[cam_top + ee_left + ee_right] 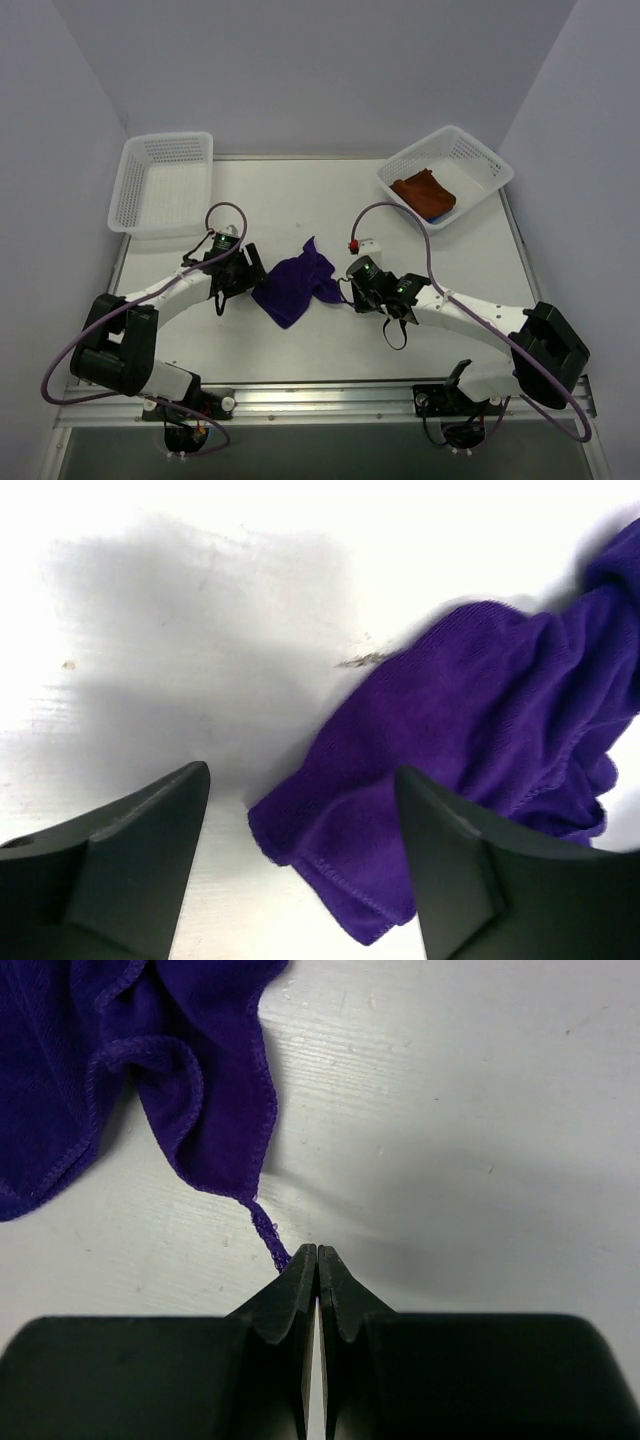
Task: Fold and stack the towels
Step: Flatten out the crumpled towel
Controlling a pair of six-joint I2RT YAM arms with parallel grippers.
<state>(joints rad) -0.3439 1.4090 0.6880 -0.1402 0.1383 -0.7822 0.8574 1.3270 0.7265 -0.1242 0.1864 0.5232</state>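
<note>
Purple towel (298, 285) lies crumpled in the middle of the bench (300, 190), right between my two arms, so each one can reach a side of it. My left fingers (248, 278) are spread apart, low over one corner of the towel. That corner sits between them, up against one finger, but nothing is squeezed. I think they are there to take that corner. My right fingers (316, 1265) are pressed tight together, tips down by the bench. A thin bit of the towel's other corner runs right up to their tip. I cannot tell if that bit is caught or only touching. If it is loose, I would spread them and go further in on the cloth. The towel is not flat yet, so no fold is made. A brown towel (424, 193) waits in the right basket (480, 160) at the far side, well apart. The left basket (165, 140) is far off too.
</note>
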